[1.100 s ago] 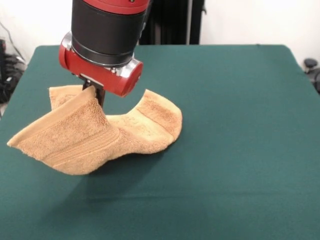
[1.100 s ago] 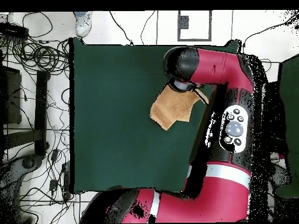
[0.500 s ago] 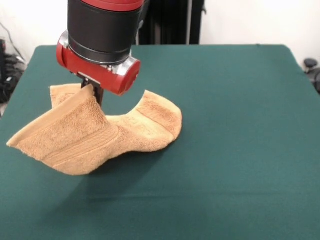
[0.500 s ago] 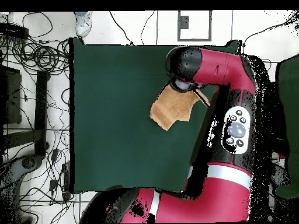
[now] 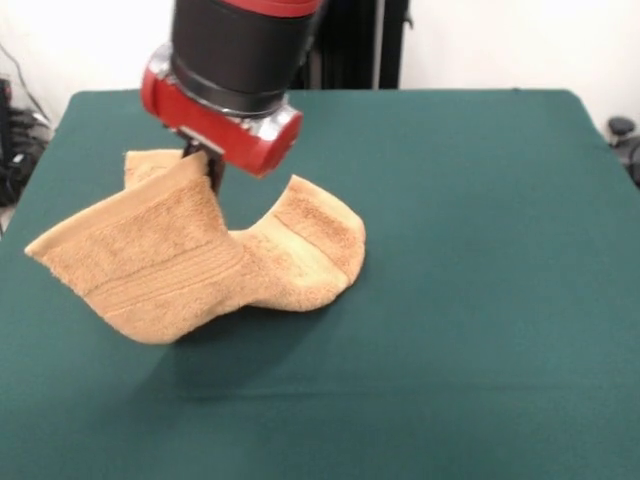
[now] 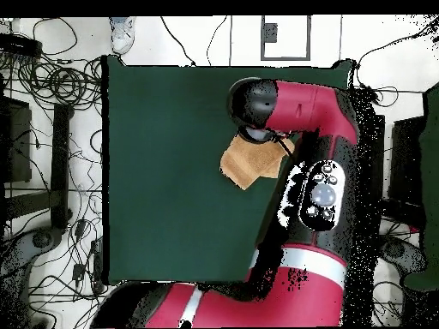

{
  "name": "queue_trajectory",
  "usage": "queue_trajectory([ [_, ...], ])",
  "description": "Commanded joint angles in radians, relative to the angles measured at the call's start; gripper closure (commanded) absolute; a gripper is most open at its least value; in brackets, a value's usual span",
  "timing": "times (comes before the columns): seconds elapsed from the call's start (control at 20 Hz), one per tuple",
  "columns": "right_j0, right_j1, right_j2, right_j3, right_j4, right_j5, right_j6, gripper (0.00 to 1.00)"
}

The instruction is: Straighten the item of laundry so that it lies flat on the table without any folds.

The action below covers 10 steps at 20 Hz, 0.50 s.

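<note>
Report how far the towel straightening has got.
Done: nothing lies flat yet. In hand: the tool is shut on an upper edge of the towel, lifting the left part off the table. Left: the right part sits humped and folded; the towel must be spread out flat.

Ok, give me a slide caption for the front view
Sawyer's claw lifts one edge of a tan towel above the green table.

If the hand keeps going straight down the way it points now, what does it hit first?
The towel: the hand is already pinched on its raised edge, with more cloth draped below. Under that lies the table. The gap beneath the lifted part is hard to judge.
</note>
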Motion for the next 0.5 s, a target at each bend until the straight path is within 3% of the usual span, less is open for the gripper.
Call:
queue_trajectory([
  [0.05,0.086,-0.015,-0.022,0.183,0.066,-0.019,0.400,1.00],
  [0.5,0.071,-0.005,-0.005,0.172,0.089,0.026,0.385,1.00],
])
